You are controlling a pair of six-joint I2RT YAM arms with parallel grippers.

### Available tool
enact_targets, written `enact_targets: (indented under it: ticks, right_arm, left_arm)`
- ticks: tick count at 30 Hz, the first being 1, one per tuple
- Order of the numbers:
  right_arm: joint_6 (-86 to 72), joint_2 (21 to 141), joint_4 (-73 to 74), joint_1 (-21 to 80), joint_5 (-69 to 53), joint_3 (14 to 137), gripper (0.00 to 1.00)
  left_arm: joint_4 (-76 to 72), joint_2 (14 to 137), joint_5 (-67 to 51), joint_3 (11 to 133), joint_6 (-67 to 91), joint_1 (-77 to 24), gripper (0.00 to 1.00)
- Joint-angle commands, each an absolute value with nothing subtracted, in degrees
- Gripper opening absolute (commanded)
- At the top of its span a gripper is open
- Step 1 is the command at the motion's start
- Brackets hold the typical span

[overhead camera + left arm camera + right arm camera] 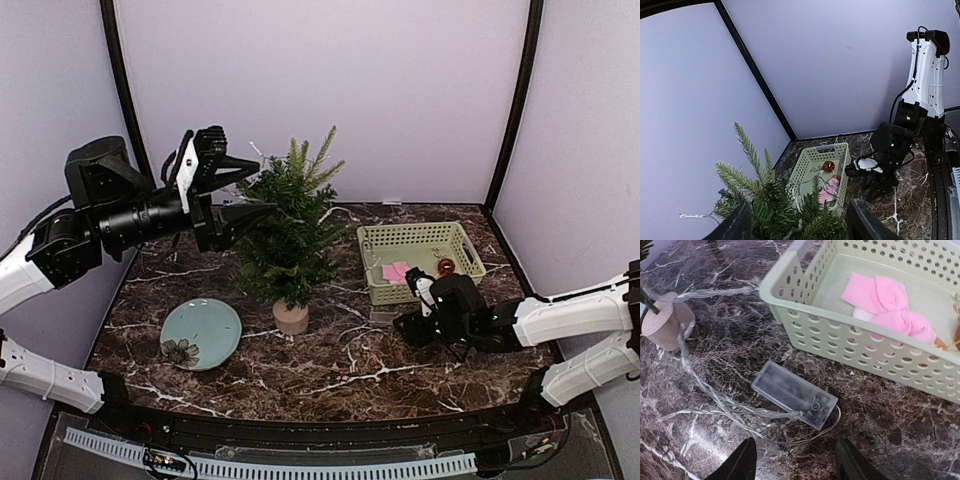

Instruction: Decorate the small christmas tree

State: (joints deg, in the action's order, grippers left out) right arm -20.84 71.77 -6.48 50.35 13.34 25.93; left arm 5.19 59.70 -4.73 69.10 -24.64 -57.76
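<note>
The small christmas tree [288,232] stands in its beige-pink pot [291,318] at mid-table. A clear light string [710,400] runs from the pot [667,320] to a clear battery box [794,394] lying on the table. My left gripper [255,192] is open, raised at the tree's upper left. In the left wrist view [800,230] the tree's top branches [765,200] lie between the jaws, and a strand of wire shows among them. My right gripper [405,328] is open and empty, low over the battery box, which sits just ahead of the jaws [797,465].
A pale green basket [372,270] stands right of the tree, holding a pink bow [890,305] and a red ball ornament [829,166]. A teal plate [200,333] with a flower pattern lies front left. Purple walls close in the back and sides.
</note>
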Motion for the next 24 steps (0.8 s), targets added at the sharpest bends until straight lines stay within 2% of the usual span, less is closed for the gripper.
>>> enact_targets:
  ticks: [1,6,7,16,24]
  right_arm:
    - [-21.99,74.22,-11.94,49.49,9.46,27.27,0.46]
    - [-21.37,73.20,-11.96,49.56,5.55,26.52,0.05]
    - [-21.36,71.72,-11.43,49.65,5.02,26.00,0.00]
    - [-22.94,48.63,-2.05,50.79,2.61,21.81,0.00]
    - [-21.47,41.12,0.57,53.40,-3.13,24.82,0.00]
  left_arm:
    - [2.91,57.60,-3.72,68.36,-23.47,-57.92,0.67]
    - [2.61,57.18,-3.38,67.66,-23.34,-57.92,0.66]
    - [2.76,57.10,-3.46,67.58,-23.17,-57.92,0.65]
    - [5.68,56.86,-4.94,66.52,-22.79,-58.05,0.63]
    - [9.27,58.76,-4.90,65.48,-27.00,-61.82,0.61]
